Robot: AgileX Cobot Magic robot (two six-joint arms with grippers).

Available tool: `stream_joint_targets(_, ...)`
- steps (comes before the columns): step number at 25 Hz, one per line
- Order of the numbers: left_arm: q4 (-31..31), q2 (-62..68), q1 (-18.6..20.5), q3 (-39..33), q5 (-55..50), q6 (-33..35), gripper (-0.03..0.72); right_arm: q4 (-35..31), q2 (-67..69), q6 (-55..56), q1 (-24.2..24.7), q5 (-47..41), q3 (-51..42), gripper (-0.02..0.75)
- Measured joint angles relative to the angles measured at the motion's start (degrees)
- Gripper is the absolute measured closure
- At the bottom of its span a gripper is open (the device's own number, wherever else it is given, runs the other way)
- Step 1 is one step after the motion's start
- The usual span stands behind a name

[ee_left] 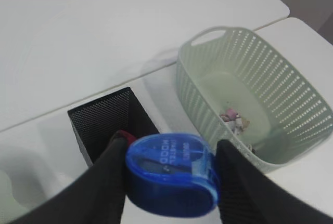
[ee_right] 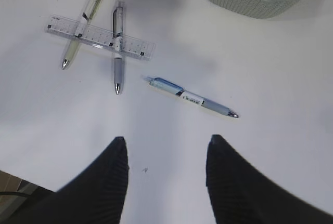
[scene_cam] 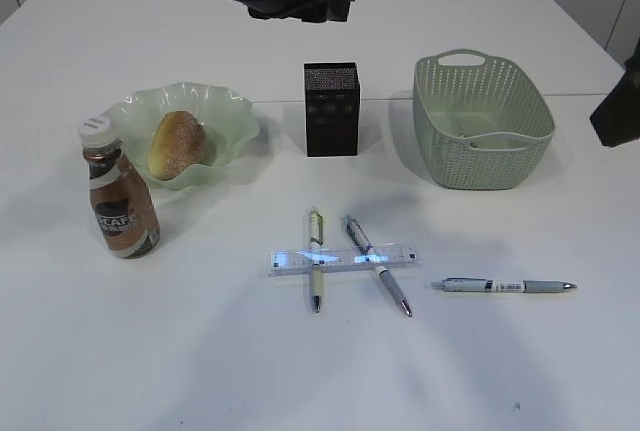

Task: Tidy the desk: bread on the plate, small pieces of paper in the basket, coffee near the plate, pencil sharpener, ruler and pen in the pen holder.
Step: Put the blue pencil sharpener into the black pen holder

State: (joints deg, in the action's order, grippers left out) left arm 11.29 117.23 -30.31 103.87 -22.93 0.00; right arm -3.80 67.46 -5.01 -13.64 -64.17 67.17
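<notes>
Things spread across the surface (scene_cam: 200, 351), pen holder (scene_cam: 331, 109) at the middle.

The plate (scene_cam: 235, 121) sits left of the pen holder with the bread (scene_cam: 177, 144) on it; the coffee (scene_cam: 120, 201) stands just before the plate's left side. The basket (scene_cam: 482, 136) lies right of the pen holder, paper scraps (ee_left: 234, 120) inside. Nearer, the ruler (scene_cam: 343, 259) lies across two pens (scene_cam: 316, 256); a third pen (scene_cam: 508, 286) lies apart to their right.

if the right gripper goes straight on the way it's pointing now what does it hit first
Probably the bare desk. The open right gripper points down at empty tabletop; the blue pen lies just beyond, though depth is hard to judge.
</notes>
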Motion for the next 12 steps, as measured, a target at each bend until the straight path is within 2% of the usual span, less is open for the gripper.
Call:
stream_joint_targets(6, 8.4, 2.3, 2.2, 0.0, 1.8, 3.4, 0.346, 0.0, 0.0, 0.0, 0.0, 0.0, -0.1, 0.344)
stream_joint_targets(12, 16.6, 4.3, 2.2, 0.0, 5.5, 8.6, 0.346, -0.1, 0.0, 0.0, 0.0, 0.0, -0.1, 0.344)
